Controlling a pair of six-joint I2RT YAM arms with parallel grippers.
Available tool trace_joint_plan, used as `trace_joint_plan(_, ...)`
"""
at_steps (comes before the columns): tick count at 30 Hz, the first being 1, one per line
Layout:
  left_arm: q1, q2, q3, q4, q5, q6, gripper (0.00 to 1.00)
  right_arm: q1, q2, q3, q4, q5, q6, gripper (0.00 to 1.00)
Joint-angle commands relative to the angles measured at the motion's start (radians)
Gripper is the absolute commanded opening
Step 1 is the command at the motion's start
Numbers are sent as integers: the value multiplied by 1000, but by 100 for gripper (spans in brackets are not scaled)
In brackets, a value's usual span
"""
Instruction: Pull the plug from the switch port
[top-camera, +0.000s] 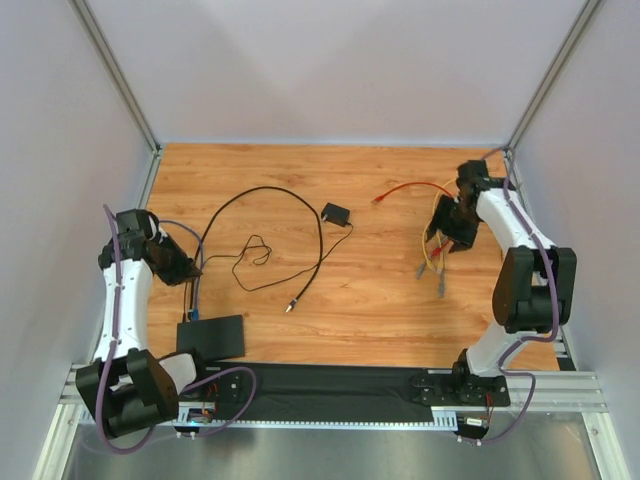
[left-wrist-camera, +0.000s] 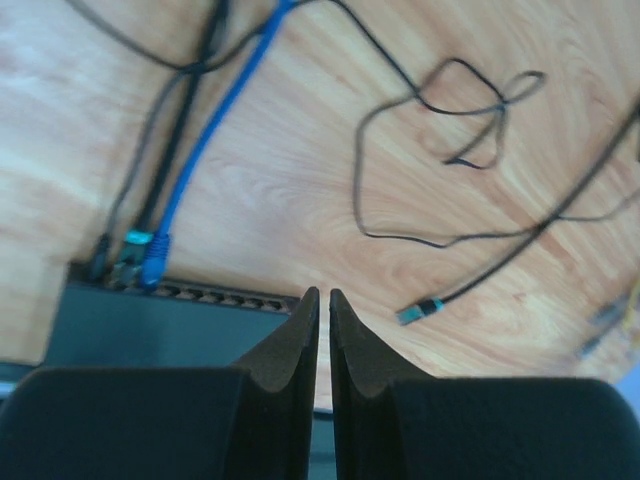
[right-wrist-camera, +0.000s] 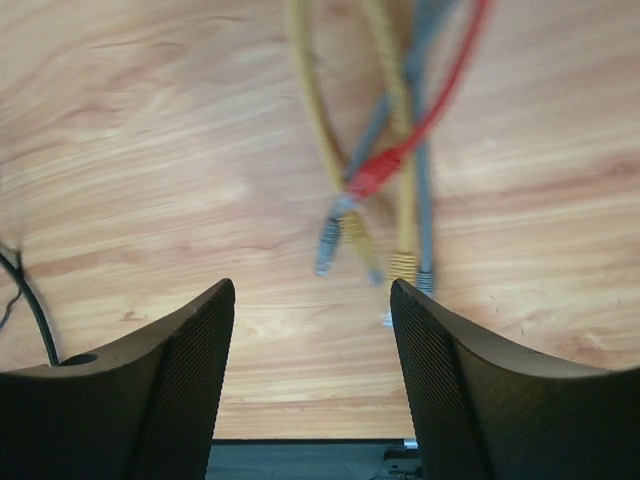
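Sitting in switch port (left-wrist-camera: 150, 322) sockets: blue plug (left-wrist-camera: 153, 262), dark plugs (left-wrist-camera: 99, 265).

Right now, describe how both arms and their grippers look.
Both the left arm and the right arm have white link shells, black joint housings and a purple cable looping along them. The left gripper has black wedge-shaped fingers with foam-like pads. The right gripper has black curved fingers with finely dotted inner faces.

Bare wooden tabletop (top-camera: 380, 310) at lower centre leaves me room; thin black looped cords (top-camera: 262, 189) bar centre-left, and a blue cable (left-wrist-camera: 220, 120) crowds the flat matte black box (left-wrist-camera: 130, 325).
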Motion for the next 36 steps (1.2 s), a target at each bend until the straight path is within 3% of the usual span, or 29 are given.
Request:
trace_joint_plan(1,4,5,98,-127,-296,-38,15,162,-43,158,-91,197,-29,66)
trace_joint_plan(2,9,13,116,-144,-398,-46,15,193,-38,186,-121,220,-34,66)
trace_joint_plan(5,53,34,158,-198,-517,-98,15,323,-34,270,-114,173,-63,66)
trace_joint_plan(11,206,54,73,-197,-468,-192,9,621,96,352,13,-226,-45,64)
trace_joint_plan(13,236,93,49,-192,-479,-215,7,719,173,379,41,-282,-20,63)
trace_joint_plan(15,294,122,15,-181,-476,-241,0,794,246,399,90,-371,0,58)
trace_joint_plan(18,338,145,-31,-169,-488,-294,0,868,345,462,124,-464,5,50)
trace_joint_plan(24,345,215,-54,-207,-572,-354,0,920,556,658,60,-538,-14,40)
trace_joint_plan(30,345,283,-59,-237,-730,-388,0,937,647,686,87,-590,44,34)
trace_joint_plan(36,345,283,-157,-158,-635,-393,0,969,712,715,86,-616,63,34)
